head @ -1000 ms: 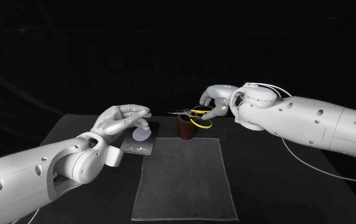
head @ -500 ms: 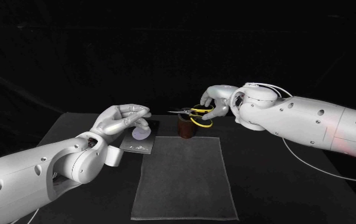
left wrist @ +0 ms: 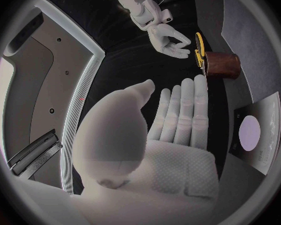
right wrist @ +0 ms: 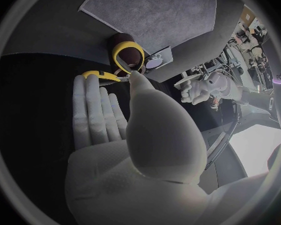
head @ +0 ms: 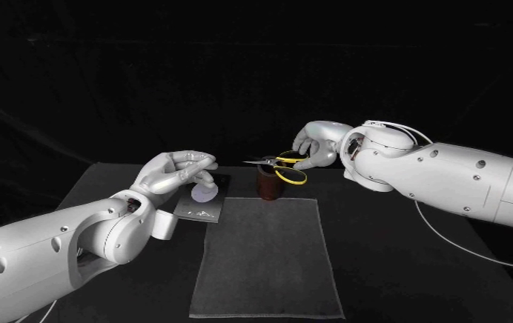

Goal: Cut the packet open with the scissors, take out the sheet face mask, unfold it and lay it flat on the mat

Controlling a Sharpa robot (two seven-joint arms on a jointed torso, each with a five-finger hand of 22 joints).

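Observation:
The dark packet (head: 200,203) with a pale round mark lies flat on the table, just left of the grey mat (head: 267,256). My left hand (head: 176,171) hovers above it with straight fingers (left wrist: 178,110), holding nothing. My right hand (head: 319,143) is at, but does not hold, the handles of the yellow-handled scissors (head: 282,166), their blades pointing toward the left hand. The scissors rest on top of a brown cup (head: 268,186) at the mat's far edge. In the right wrist view the thumb (right wrist: 147,100) reaches to the yellow loops (right wrist: 128,55). The left wrist view shows the packet (left wrist: 256,135), the scissors (left wrist: 200,45) and the right hand (left wrist: 168,40).
The brown cup (left wrist: 223,65) stands between the packet and the right hand, touching the mat's far edge (right wrist: 159,10). Black table (head: 406,264) stretches bare to the right of the mat and in front of the packet.
My right arm has shifted a little to the right, and the scissors still rest on the cup. The left hand and the packet have not moved.

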